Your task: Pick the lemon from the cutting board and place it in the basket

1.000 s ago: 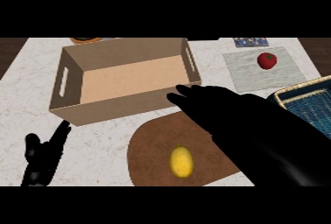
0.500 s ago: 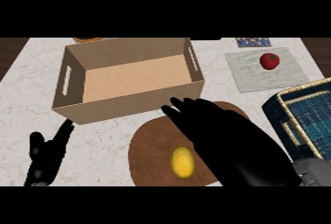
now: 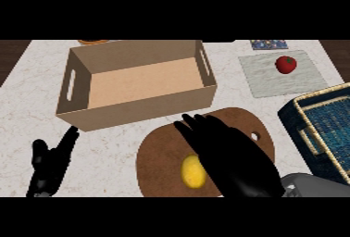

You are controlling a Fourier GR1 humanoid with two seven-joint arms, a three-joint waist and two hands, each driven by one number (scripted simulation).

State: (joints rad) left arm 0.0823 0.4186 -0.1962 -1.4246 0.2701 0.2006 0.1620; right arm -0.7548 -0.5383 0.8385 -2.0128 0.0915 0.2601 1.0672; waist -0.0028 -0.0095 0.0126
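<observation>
The lemon (image 3: 193, 171) lies on the brown cutting board (image 3: 164, 157) near the counter's (image 3: 27, 97) front edge. The right hand (image 3: 222, 148) hangs over the board, fingers straight and together, just beside the lemon. The left hand (image 3: 51, 164) rests open at the front left corner. The basket (image 3: 321, 127) sits at the right edge.

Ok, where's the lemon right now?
In the head view the lemon lies on the brown cutting board, low and centre, just left of the right hand above the board.
</observation>
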